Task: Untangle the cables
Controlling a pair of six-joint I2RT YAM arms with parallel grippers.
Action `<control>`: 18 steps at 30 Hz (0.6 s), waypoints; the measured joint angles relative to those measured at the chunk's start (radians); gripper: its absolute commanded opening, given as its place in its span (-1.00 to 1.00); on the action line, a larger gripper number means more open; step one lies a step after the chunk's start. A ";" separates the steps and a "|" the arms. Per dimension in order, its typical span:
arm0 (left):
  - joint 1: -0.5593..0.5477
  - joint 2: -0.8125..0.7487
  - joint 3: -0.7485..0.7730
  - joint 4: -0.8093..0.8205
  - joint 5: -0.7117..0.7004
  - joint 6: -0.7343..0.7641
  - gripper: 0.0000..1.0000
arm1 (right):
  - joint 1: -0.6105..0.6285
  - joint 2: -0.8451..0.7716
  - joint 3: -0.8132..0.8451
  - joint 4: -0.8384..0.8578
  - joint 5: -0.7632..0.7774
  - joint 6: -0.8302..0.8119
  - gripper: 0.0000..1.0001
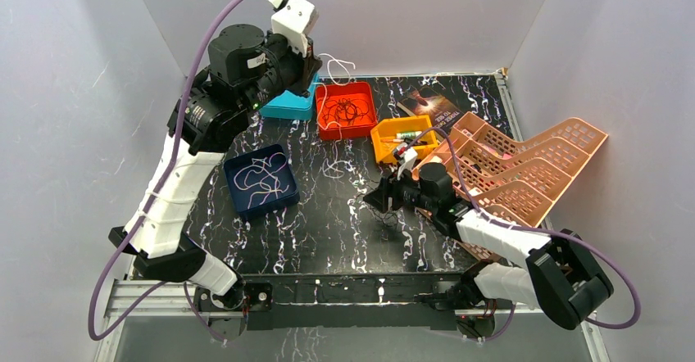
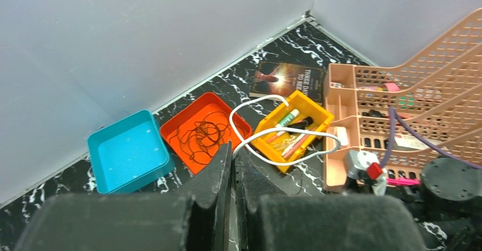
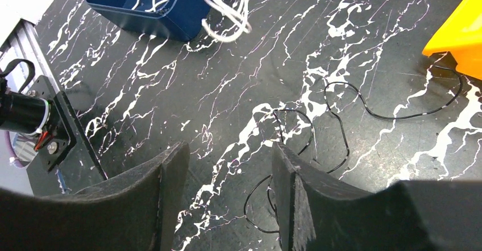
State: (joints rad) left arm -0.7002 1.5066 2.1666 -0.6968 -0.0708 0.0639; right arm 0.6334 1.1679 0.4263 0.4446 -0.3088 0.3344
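Black marble table (image 3: 170,92) under my fingers. My left gripper (image 2: 233,151) is clenched on a white cable (image 2: 267,97), which loops out past the fingertips over the yellow tray (image 2: 321,116). Red tray (image 2: 213,104) sits just beyond the tips. My right gripper (image 3: 227,149) is released above the table. A black cable (image 3: 392,118) lies between its fingers and runs off ahead-right.
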 measured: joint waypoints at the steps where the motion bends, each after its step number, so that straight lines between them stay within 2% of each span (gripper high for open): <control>1: 0.000 0.000 0.000 0.000 -0.012 0.007 -1.00 | 0.000 -0.008 0.000 -0.006 0.000 -0.001 0.30; 18: 0.000 -0.008 0.033 0.021 -0.253 0.128 -1.00 | 0.000 -0.063 0.003 -0.063 0.007 0.000 0.38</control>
State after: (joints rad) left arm -0.7006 1.4982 2.1998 -0.6762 -0.3241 0.1921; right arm 0.6334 1.1053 0.4290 0.3820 -0.3016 0.3344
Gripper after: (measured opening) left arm 0.013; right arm 0.686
